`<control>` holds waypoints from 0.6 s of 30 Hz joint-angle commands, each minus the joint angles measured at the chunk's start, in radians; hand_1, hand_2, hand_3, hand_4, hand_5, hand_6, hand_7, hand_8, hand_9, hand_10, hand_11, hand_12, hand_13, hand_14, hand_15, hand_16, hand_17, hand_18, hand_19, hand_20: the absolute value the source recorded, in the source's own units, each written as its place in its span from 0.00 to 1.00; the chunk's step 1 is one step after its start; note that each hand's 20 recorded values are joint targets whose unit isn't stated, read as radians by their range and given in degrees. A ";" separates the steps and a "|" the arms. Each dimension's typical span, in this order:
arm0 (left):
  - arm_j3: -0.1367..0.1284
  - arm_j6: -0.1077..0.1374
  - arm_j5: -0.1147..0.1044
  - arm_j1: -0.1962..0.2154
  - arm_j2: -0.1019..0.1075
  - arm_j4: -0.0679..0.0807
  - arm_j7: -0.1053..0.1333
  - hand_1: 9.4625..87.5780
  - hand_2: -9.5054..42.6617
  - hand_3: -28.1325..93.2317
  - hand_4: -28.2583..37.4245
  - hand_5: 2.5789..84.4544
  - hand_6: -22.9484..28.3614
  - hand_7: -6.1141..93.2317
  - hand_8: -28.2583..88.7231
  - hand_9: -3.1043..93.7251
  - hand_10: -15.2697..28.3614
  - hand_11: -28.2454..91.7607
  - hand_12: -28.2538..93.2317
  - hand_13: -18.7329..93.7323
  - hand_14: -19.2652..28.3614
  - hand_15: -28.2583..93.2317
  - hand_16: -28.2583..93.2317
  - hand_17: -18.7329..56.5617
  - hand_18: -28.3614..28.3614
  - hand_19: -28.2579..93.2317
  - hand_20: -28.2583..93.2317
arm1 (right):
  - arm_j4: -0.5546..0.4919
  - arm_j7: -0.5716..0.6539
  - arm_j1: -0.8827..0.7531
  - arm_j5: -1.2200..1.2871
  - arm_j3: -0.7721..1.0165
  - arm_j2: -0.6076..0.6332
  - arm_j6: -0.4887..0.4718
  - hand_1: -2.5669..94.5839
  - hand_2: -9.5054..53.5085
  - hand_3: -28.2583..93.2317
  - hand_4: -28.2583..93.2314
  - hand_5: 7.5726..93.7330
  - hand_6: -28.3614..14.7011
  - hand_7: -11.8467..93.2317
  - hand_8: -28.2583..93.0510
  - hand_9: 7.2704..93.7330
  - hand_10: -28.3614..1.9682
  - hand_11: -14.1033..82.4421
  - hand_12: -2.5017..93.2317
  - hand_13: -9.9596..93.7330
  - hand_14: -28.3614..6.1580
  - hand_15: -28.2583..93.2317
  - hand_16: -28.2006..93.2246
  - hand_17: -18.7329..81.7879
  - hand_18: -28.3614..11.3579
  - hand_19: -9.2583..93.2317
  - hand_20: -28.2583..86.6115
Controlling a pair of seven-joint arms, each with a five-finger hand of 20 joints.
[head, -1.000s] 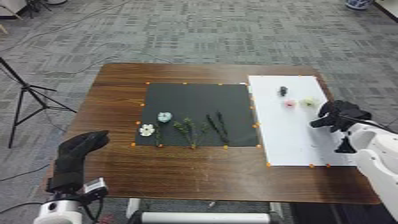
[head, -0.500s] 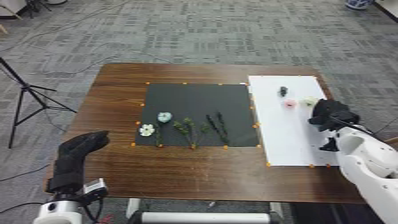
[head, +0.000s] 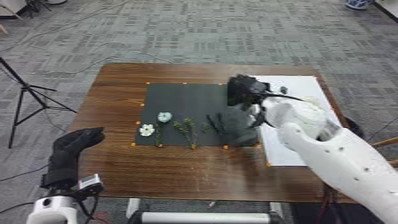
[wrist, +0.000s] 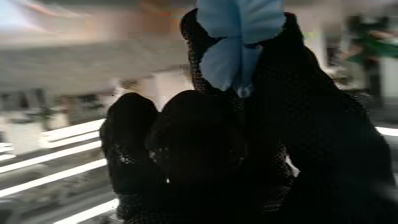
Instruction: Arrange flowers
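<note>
In the head view, my right hand (head: 242, 93) is over the dark mat's upper right, beside the white board (head: 280, 145). The right wrist view has my right hand (wrist: 195, 130) pinching a blue flower (wrist: 233, 55) at its fingertips. On the dark mat (head: 191, 97) lie a white flower (head: 147, 130), a light blue flower (head: 164, 117), green sprigs (head: 185, 129) and dark stems (head: 216, 123). A small dark flower (head: 283, 90) lies on the white board, whose middle is hidden by my right arm. My left hand (head: 75, 142) is nearly closed at the table's left edge.
Orange markers line the mat and board on the brown table (head: 160, 175). A black tripod (head: 28, 90) stands on the floor to the left. My right arm crosses the table's right side.
My right hand has swung left from the white board's right edge to the dark mat's upper right, its arm now covering the pale flowers on the board. My left hand has shifted slightly.
</note>
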 commanded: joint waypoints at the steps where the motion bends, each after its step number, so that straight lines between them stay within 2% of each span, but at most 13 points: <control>1: 0.009 0.000 0.003 -0.013 0.000 0.001 -0.003 0.30 0.23 0.78 0.10 0.67 0.45 0.30 0.16 0.61 0.68 0.46 0.36 0.56 0.78 0.50 0.24 0.31 0.76 0.36 0.41 | 0.021 -0.039 0.077 -0.093 -0.090 -0.219 -0.093 0.64 0.02 0.71 0.07 0.83 0.65 0.30 0.32 0.94 0.64 0.28 0.35 0.97 0.76 0.73 0.53 0.80 0.34 1.00 0.79; 5: 0.009 0.001 0.007 -0.013 0.001 0.000 -0.002 0.30 0.23 0.78 0.10 0.67 0.45 0.30 0.16 0.61 0.68 0.46 0.36 0.56 0.78 0.50 0.24 0.31 0.76 0.36 0.41 | 0.066 -0.054 0.085 -0.127 -0.109 -0.282 -0.156 0.64 0.02 0.70 0.07 0.83 0.65 0.29 0.32 0.94 0.64 0.26 0.34 0.97 0.76 0.73 0.53 0.81 0.34 1.00 0.80; 6: 0.020 0.001 0.015 -0.043 -0.001 0.013 -0.020 0.30 0.23 0.78 0.10 0.67 0.45 0.30 0.16 0.61 0.68 0.46 0.36 0.56 0.78 0.50 0.24 0.31 0.76 0.36 0.41 | 0.109 -0.088 0.083 -0.170 -0.089 -0.315 -0.163 0.64 0.02 0.70 0.07 0.83 0.65 0.29 0.32 0.94 0.63 0.26 0.34 0.97 0.76 0.73 0.53 0.81 0.34 1.00 0.80; 12: 0.021 -0.008 0.007 -0.029 -0.001 0.004 -0.003 0.30 0.23 0.78 0.10 0.67 0.45 0.30 0.16 0.61 0.68 0.46 0.36 0.56 0.78 0.50 0.24 0.31 0.76 0.36 0.41 | 0.159 -0.086 0.073 -0.223 -0.079 -0.364 -0.200 0.64 0.03 0.70 0.07 0.83 0.66 0.29 0.32 0.94 0.62 0.26 0.33 0.97 0.76 0.73 0.53 0.80 0.34 1.00 0.80; 18: 0.015 -0.005 0.009 -0.017 -0.006 0.000 -0.003 0.30 0.24 0.78 0.10 0.67 0.45 0.30 0.16 0.61 0.68 0.46 0.36 0.56 0.78 0.49 0.24 0.31 0.76 0.36 0.41 | 0.187 -0.074 0.063 -0.232 -0.073 -0.373 -0.212 0.63 0.03 0.70 0.07 0.83 0.67 0.30 0.31 0.93 0.61 0.25 0.32 0.97 0.75 0.73 0.53 0.80 0.34 1.00 0.80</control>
